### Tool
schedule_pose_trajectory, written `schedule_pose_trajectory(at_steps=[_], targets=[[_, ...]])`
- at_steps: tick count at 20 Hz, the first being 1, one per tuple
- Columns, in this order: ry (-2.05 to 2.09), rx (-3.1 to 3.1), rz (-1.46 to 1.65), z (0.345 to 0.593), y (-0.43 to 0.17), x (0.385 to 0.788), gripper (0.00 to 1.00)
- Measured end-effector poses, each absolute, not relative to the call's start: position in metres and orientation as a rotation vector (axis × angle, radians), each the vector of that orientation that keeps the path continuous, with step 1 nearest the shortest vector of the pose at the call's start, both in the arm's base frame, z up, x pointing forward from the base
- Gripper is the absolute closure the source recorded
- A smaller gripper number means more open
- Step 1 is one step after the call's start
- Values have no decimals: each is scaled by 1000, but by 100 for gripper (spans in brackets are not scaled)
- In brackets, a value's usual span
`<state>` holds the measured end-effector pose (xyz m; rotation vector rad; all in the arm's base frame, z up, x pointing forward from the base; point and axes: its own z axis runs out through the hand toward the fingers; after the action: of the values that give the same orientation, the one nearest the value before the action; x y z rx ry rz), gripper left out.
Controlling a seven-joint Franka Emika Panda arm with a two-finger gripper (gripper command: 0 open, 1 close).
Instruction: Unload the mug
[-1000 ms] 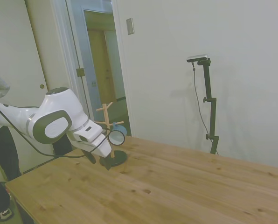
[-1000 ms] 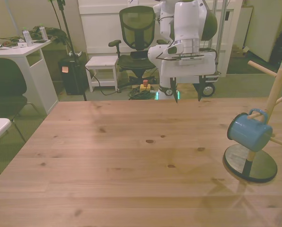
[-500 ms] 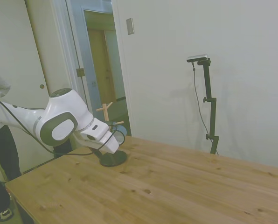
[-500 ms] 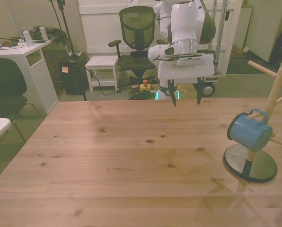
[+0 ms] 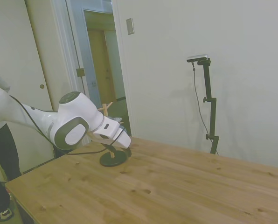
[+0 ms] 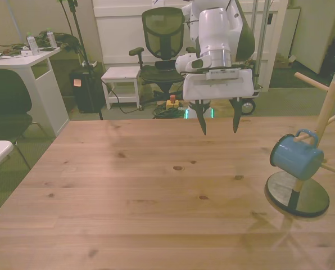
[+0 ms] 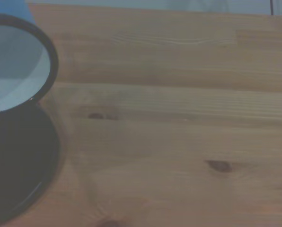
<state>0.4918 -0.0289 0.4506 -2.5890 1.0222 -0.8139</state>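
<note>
While the mug (image 6: 294,157) hangs by its small handle from a lower peg of the wooden peg stand (image 6: 325,121), on the front view's right side of the table (image 6: 134,191), the gripper (image 6: 218,118) is held above the table's far edge near the middle, well apart from it. The two dark fingers are seen spread, pointing down, with nothing between them. The mug is thus placed off to the front view's right of the gripper and nearer the camera. Its long axis is tilted, the open mouth turned toward the front view's left and slightly down; in the wrist view the dark rim (image 7: 46,42) and the stand's black base (image 7: 18,161) are faced almost squarely. A sideways approach is judged to be needed
</note>
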Motion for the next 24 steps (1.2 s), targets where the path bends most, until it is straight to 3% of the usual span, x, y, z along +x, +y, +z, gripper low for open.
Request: schedule_pose_trajectory(at_steps=[11,24], targets=[[950,-2524,-851,448,1,558,0],[865,-2511,-930,437,28,566,0]])
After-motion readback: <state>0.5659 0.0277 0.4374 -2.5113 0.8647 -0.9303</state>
